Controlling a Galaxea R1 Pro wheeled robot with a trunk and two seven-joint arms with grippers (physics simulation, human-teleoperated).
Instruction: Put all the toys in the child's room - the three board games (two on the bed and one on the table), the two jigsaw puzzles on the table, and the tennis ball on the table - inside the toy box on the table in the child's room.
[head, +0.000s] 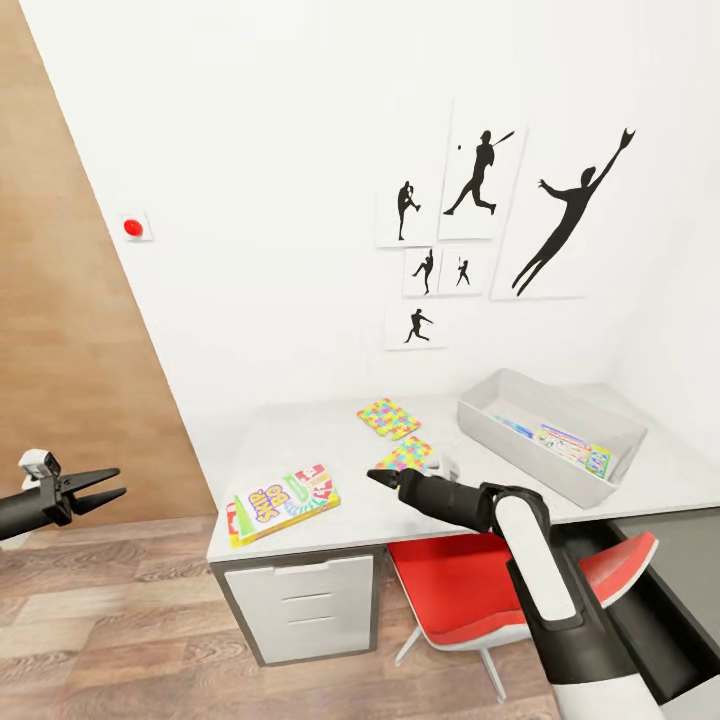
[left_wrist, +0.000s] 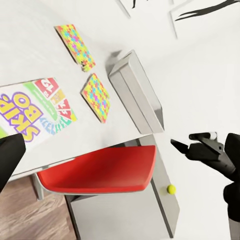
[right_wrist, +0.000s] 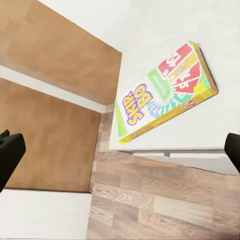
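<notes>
White walls with black sports-silhouette prints (head: 480, 215) rise behind your pale grey surface (head: 300, 450), which stands on a wood-plank floor (head: 100, 620) with a red chair (head: 450, 590) tucked under it. On the surface, the SKIP-BO game box (head: 283, 503) lies flat near the front edge at your left. Two jigsaw puzzles lie further in: one (head: 388, 417) toward the wall, the other (head: 405, 455) nearer you, just beyond your right arm. The toy box (head: 550, 432) sits at the right end of the surface, and flat printed things already rest on its floor; they look like game boxes, though you cannot read them at this size. In the left wrist view, the tennis ball (left_wrist: 171, 189) shows as a small yellow-green dot on the darker section beyond the chair.

Your left tool (head: 100, 487) hovers off the surface's left end, over the floor, fingers spread and holding nothing. Your right tool (head: 378, 477) hangs above the front part of the surface, between the SKIP-BO game box and the nearer puzzle. Its wrist view shows fingertips (right_wrist: 11, 155) at both edges, wide apart and empty, with the SKIP-BO game box between them.
</notes>
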